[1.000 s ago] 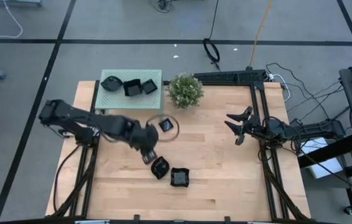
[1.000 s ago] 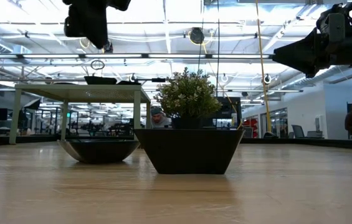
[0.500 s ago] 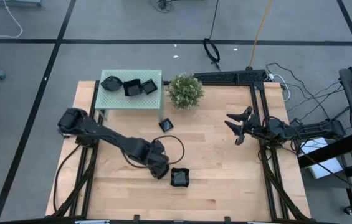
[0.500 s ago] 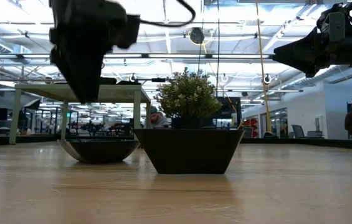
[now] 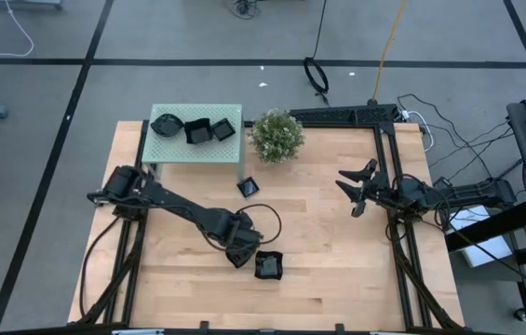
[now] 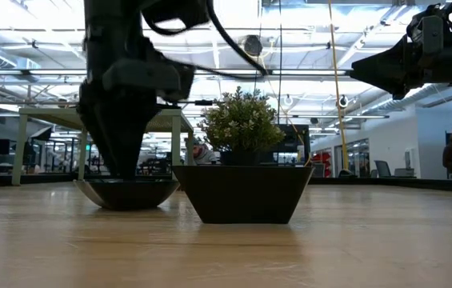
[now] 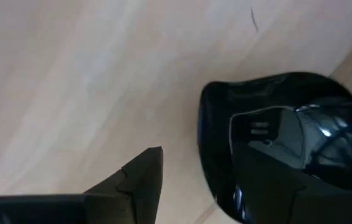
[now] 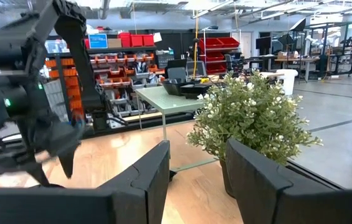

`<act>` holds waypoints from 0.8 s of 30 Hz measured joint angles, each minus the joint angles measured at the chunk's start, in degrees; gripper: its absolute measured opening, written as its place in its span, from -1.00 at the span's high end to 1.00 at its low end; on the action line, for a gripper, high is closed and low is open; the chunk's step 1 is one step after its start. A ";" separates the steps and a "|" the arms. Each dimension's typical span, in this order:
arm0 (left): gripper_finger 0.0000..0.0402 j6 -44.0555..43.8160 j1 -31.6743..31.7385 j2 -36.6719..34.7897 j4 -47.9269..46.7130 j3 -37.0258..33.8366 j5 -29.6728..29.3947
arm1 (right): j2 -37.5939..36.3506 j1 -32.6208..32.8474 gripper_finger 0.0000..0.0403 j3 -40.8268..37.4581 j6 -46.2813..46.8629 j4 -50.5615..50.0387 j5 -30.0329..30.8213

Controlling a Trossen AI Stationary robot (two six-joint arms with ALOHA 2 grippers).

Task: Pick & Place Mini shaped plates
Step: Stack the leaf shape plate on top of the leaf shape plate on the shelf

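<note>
Two mini shaped plates lie on the wood near the table's front: a dark one with a rounded rim (image 5: 237, 253) (image 7: 288, 137) and a square one (image 5: 268, 265) (image 6: 243, 192). A third, small square plate (image 5: 248, 187) sits by the green stand. My left gripper (image 5: 240, 249) (image 7: 204, 165) points down, open, astride the rounded plate's rim: one finger (image 7: 144, 180) over the wood, the other (image 7: 269, 186) inside the dish. My right gripper (image 5: 354, 191) (image 8: 197, 171) waits open and level at the table's right side. My left gripper comes at the rounded plate from above, its fingers on either side of the rim's far stretch. I cannot tell whether either finger touches the dish. The plate rests flat on the table.
A pale green stand (image 5: 181, 149) at the far left carries three more black plates (image 5: 197, 130). A potted green plant (image 5: 276, 135) stands beside it. Bare wood lies between the plates and the right arm.
My left gripper has come down and toward the table's near edge, from above the table's middle onto the rounded plate, and now points straight down. The plates have stayed where they were.
</note>
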 joint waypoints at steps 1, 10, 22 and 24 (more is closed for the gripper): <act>0.01 0.72 0.36 0.49 0.25 0.00 0.97 | 0.00 -0.02 0.29 0.01 0.00 0.04 0.00; 0.02 5.96 2.91 2.57 2.71 0.00 4.25 | 0.00 0.00 0.29 0.01 0.00 0.02 0.00; 0.78 10.74 3.05 2.53 2.43 0.03 9.16 | 0.02 -0.01 0.29 0.00 -0.01 0.00 0.00; 0.93 11.35 3.05 1.98 2.07 0.04 10.47 | 0.02 -0.02 0.29 0.01 -0.01 -0.05 0.00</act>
